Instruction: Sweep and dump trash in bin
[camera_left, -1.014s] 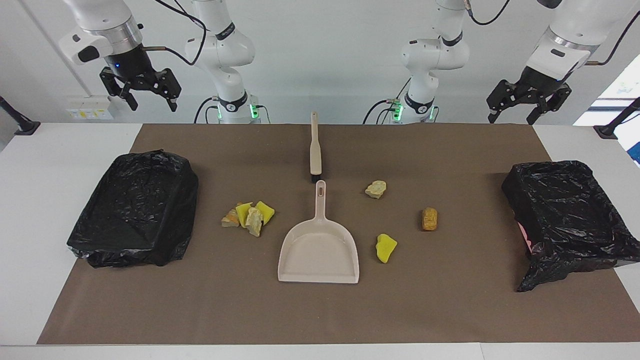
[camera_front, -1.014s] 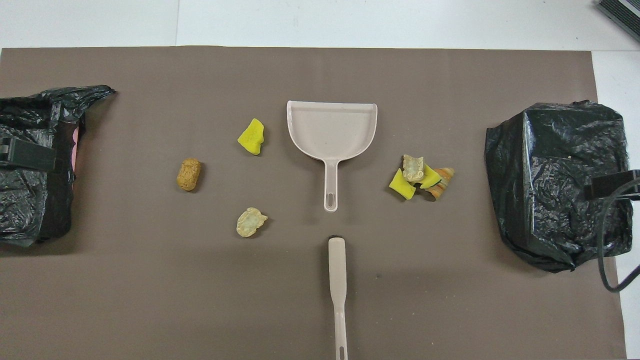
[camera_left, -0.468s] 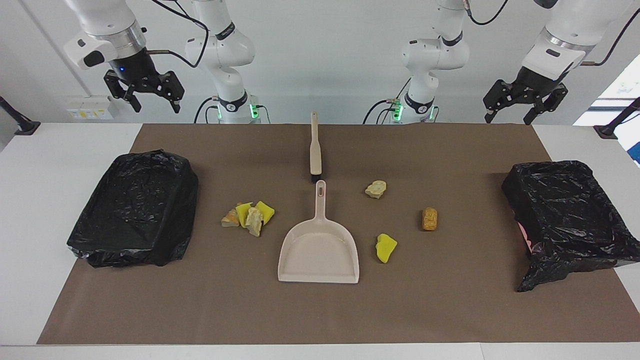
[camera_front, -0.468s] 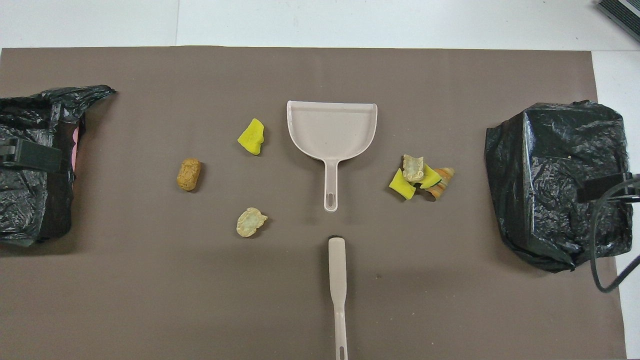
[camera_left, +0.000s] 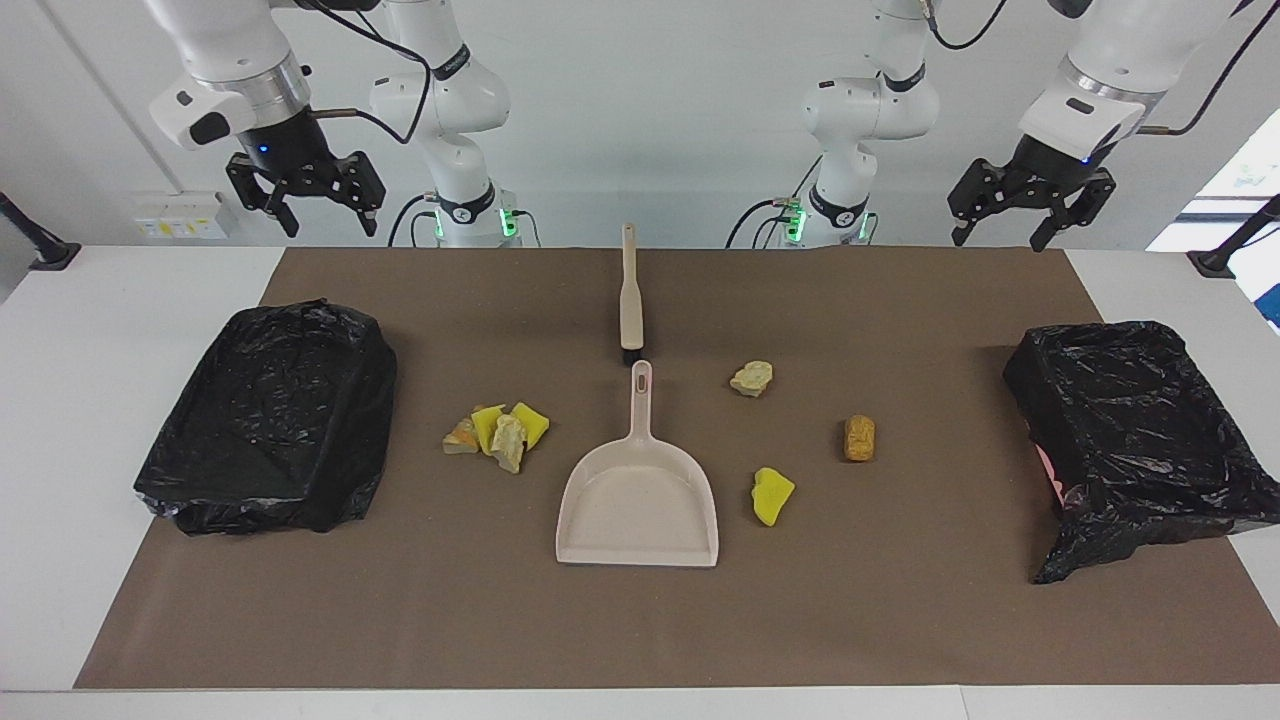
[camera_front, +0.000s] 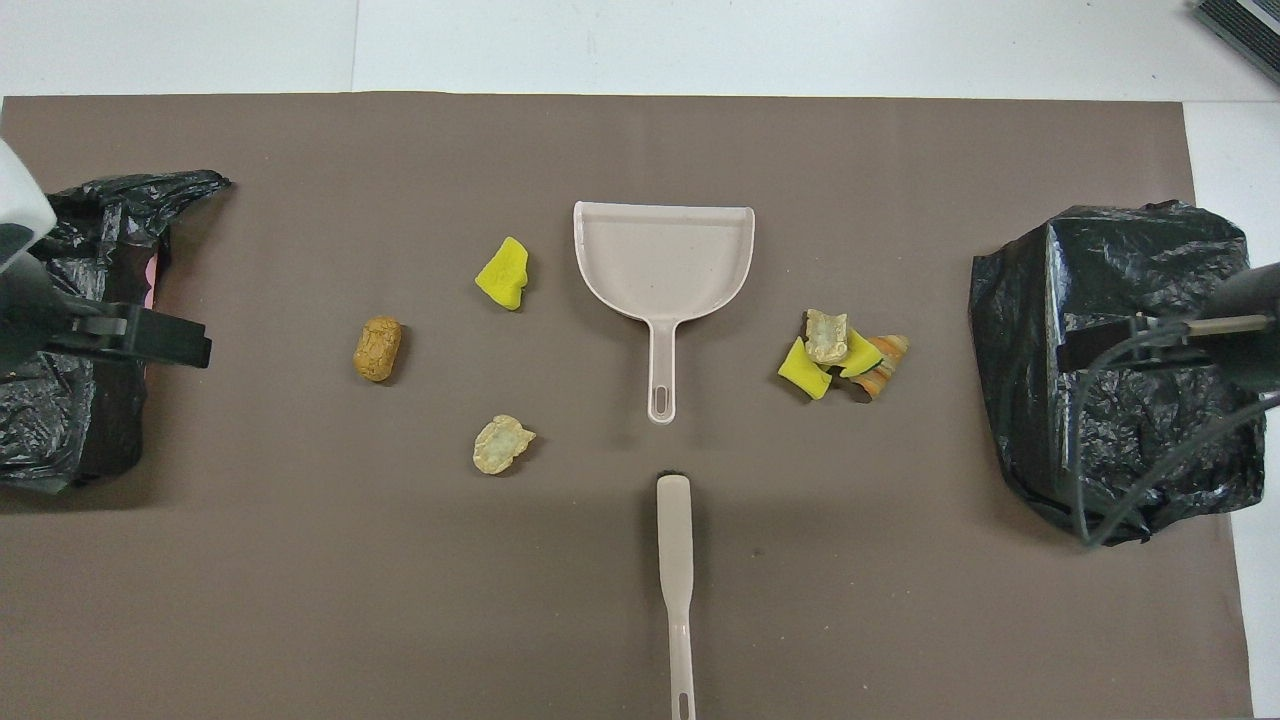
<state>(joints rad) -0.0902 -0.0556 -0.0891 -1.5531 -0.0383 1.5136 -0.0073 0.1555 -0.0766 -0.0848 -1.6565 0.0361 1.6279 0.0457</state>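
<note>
A beige dustpan (camera_left: 640, 505) lies mid-mat, its handle toward the robots. A beige brush (camera_left: 630, 300) lies in line with it, nearer to the robots. The trash is on the mat. A cluster of yellow, beige and orange lumps (camera_left: 497, 430) lies beside the pan toward the right arm's end. A beige chunk (camera_left: 752, 378), a yellow wedge (camera_left: 772, 495) and a brown bread-like piece (camera_left: 859, 438) lie toward the left arm's end. My right gripper (camera_left: 325, 222) and left gripper (camera_left: 1000, 238) hang high, open and empty, each at its own end of the table.
Two bins lined with black bags stand at the ends of the brown mat: one (camera_left: 270, 420) at the right arm's end, one (camera_left: 1140, 430) at the left arm's end. White table shows around the mat.
Both grippers have moved inward toward the middle of the table and show further in the overhead view. The dustpan, brush and trash have not moved.
</note>
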